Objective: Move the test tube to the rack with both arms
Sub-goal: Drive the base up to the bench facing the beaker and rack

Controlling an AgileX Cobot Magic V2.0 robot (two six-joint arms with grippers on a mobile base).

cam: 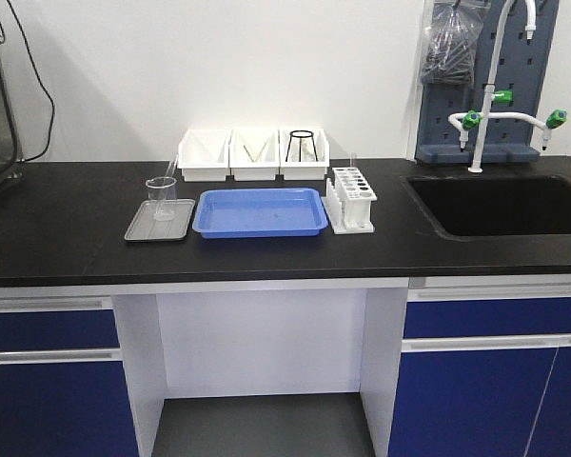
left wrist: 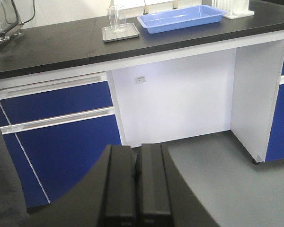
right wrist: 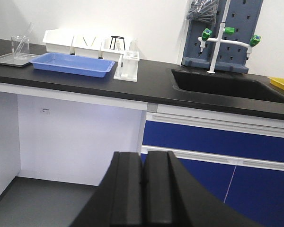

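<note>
- On the black desk (cam: 67, 219), toward the left, a grey metal tray (cam: 141, 229) carries a clear beaker (cam: 160, 202).
- The test tube (cam: 171, 172) stands slanted inside that beaker, its upper end leaning over the rim toward the white bins (cam: 254, 158) behind. It is well apart from the rack.
- Just right of the grey tray lies a blue tray (cam: 260, 213), and the rack (cam: 351, 197) sits just beside the blue tray's right edge, its rows of dark holes facing up.
- Farther right, a dark sink (cam: 500, 205) is set into the desk, with a white faucet (cam: 486, 95) with green taps rising behind it before a grey-blue pegboard (cam: 438, 105).
- The left end effector (left wrist: 135, 152) hangs back from the desk, above desk height. Its black fingers (left wrist: 120, 179) are pressed together with nothing between them.
- The right end effector (right wrist: 144, 158) likewise sits above desk height, before the open bay and the blue cabinet under the sink, its fingers (right wrist: 128, 189) closed flat against each other and holding nothing.
- From the right wrist view the beaker with the slanted tube shows at the far left of the desk, the rack nearer the middle.
</note>
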